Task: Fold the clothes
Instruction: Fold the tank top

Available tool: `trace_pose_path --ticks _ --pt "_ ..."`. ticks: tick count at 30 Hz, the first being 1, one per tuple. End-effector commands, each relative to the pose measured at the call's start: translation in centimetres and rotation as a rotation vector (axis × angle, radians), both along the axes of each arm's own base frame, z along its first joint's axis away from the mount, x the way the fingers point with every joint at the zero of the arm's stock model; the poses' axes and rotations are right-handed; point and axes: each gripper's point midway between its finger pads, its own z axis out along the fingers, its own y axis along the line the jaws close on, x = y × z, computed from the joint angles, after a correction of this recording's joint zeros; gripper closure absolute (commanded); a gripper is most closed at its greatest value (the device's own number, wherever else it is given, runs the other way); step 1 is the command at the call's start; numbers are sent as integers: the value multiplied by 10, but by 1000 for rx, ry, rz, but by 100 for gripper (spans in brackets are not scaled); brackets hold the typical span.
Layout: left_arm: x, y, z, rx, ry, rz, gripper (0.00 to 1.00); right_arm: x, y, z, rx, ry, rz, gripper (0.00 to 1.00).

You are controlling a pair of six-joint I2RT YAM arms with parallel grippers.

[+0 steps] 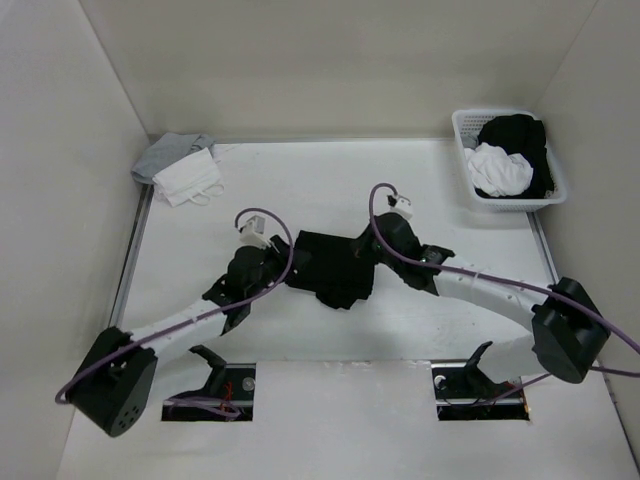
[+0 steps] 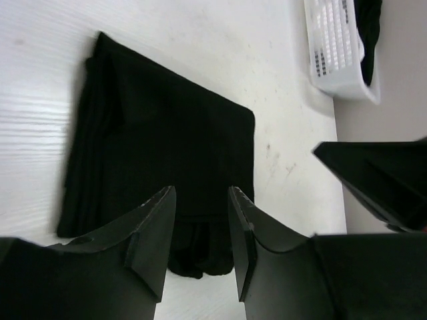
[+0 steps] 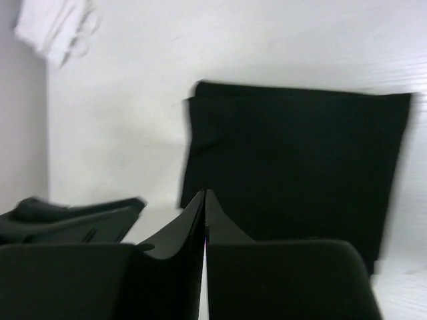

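The clothes are one black shirt (image 1: 335, 270), folded into a rough rectangle at the middle of the table. In the left wrist view the shirt (image 2: 167, 140) lies flat with stacked edges on its left. My left gripper (image 2: 200, 200) hovers over the shirt's near edge, jaws open, nothing between them. My left gripper (image 1: 280, 268) is at the shirt's left side in the top view. My right gripper (image 3: 204, 193) is shut, its tips pressed together over the shirt (image 3: 300, 153) near one corner, with no cloth seen between them. In the top view my right gripper (image 1: 364, 250) is at the shirt's right side.
A white basket (image 1: 515, 203) holding black and white garments stands at the back right, also seen as the basket (image 2: 333, 47). A white cloth with loops (image 1: 188, 180) and a grey cloth (image 1: 170, 152) lie at the back left. White walls enclose the table.
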Motion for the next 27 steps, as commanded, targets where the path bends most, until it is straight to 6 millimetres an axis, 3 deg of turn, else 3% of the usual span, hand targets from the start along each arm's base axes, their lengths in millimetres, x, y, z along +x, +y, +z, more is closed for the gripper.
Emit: trace_pose_path --ticks 1,5,9,14,16,18,22,25,27 --pt "20 -36 45 -29 -157 -50 64 2 -20 -11 7 -45 -10 96" --pt "40 -45 25 9 -143 -17 64 14 -30 -30 22 -45 25 96" --pt "58 -35 -12 41 -82 30 64 42 -37 -48 29 -35 20 95" --pt "63 -16 -60 81 21 73 65 68 -48 -78 59 15 -21 95" --pt "63 -10 -70 71 59 87 65 75 -50 -88 71 36 -31 95" --pt "60 -9 -70 44 67 85 65 79 -55 -96 66 48 -48 95" --pt "48 -3 -47 1 3 85 62 86 -61 -96 64 41 -65 95" --pt "39 11 -25 -26 -54 111 59 90 -63 -81 75 7 -69 91" --pt "33 21 -11 -34 -84 130 57 91 -63 -61 94 -34 -62 82"
